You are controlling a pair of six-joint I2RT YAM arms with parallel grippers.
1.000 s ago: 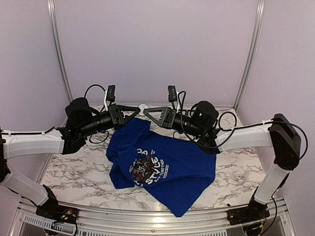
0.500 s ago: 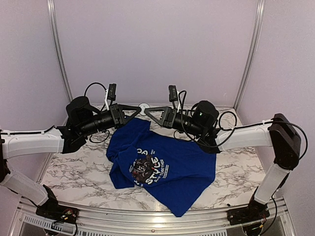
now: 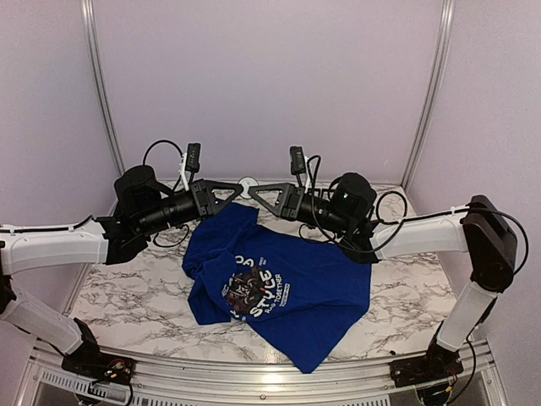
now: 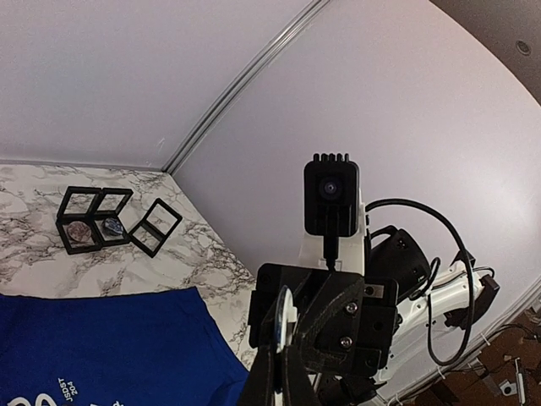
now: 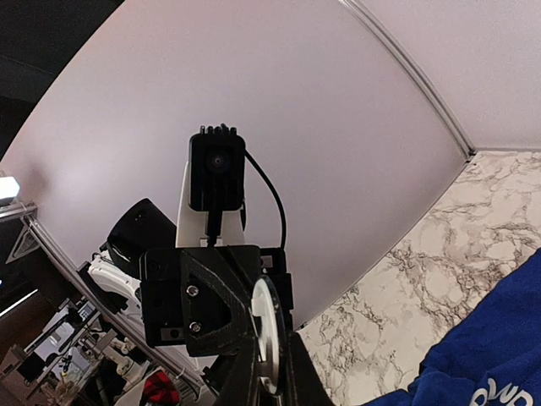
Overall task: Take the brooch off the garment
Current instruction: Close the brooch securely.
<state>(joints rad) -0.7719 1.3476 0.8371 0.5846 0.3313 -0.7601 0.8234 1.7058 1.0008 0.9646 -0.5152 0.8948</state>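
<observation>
While my left gripper (image 4: 276, 374) stays pinched shut on brooch (image 5: 265, 338), right gripper (image 5: 272, 376) has narrowed around same disc, grip unconfirmed. Brooch up between tips, clear of garment (image 3: 296, 288); handover likely.

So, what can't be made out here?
- White disc: edge-on in both wrist views, tiny from above; face unreadable.
- Who holds it: left gripper and right gripper tips, black on black, overlap in every view.
- Black display frames: contents too small, left wrist view.
</observation>
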